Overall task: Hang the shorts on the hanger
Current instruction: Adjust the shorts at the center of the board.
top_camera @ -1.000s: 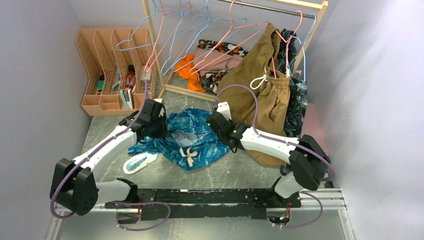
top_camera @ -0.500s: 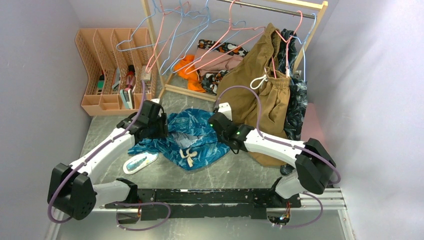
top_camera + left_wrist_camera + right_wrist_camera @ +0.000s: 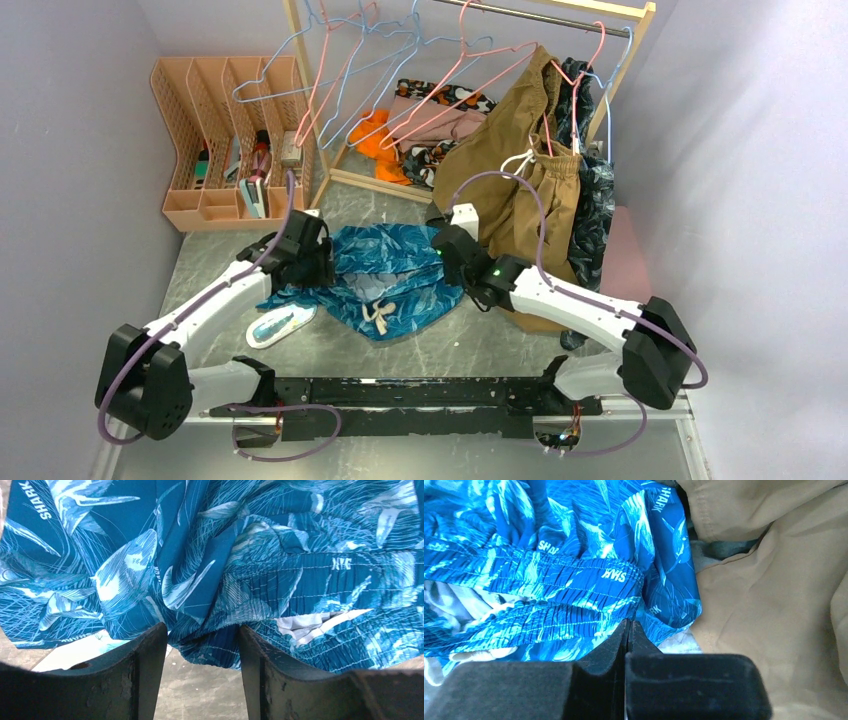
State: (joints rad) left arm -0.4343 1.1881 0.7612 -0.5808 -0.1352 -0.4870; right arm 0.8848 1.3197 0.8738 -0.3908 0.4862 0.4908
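1. The left gripper (image 3: 202, 630) is released: its dark, scuffed fingers stand apart, and a loose fold of the shorts (image 3: 250, 555) sags between them without being pinched.
2. The right gripper (image 3: 629, 625) is clenched tight, its black padded fingers pressed flat together. Their tips sit at the edge of the ribbed elastic waistband. Whether any cloth is caught there cannot be told.
3. The shorts are thin, slippery-looking teal fabric with a paler leaf-and-shark print, heavily creased. The waistband is gathered into fine ridges.
4. From above, the shorts (image 3: 385, 270) lie crumpled on the table (image 3: 470, 345) between the two grippers. Their long axis runs left to right, and the cream drawstring (image 3: 378, 318) trails toward the arm bases.
5. The table is grey stone-patterned and matte, enclosed by plain lavender walls (image 3: 70, 150).
6. The hanger (image 3: 440, 108), thin pink wire in a triangle, hangs tilted on a wooden rack (image 3: 300, 70) at the back among light-blue ones, well apart from the shorts.
7. Tan shorts (image 3: 530, 180) hang at the rack's right, and a peach slatted file organiser (image 3: 205, 90) stands at its left.
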